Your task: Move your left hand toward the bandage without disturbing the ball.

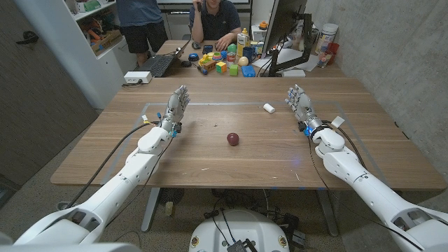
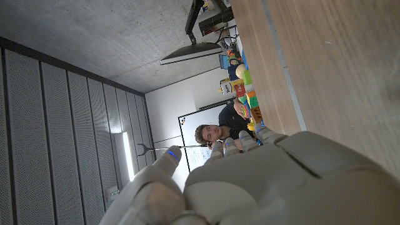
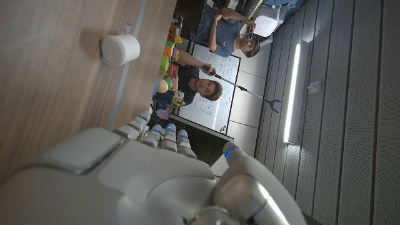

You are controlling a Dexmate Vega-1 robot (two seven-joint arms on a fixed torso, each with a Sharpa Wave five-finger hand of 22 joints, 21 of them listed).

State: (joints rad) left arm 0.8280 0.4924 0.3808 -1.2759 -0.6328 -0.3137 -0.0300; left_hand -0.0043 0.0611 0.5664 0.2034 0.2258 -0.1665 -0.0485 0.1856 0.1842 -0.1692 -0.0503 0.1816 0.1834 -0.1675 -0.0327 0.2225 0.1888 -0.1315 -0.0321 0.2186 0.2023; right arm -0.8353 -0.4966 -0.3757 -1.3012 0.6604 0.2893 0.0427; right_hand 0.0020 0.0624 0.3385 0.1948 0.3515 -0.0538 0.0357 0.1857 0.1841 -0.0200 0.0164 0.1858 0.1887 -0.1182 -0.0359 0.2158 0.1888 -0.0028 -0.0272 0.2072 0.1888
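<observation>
The left hand [image 1: 176, 106] is held released, fingers apart and grasping nothing, toward the table's [image 1: 210, 161] far left corner. The bandage [image 1: 268, 108] lies across near the far edge, beside the released right hand [image 1: 299, 102]. The ball [image 1: 233, 138] sits mid-table between them, so a far-side path would likely avoid it.
</observation>
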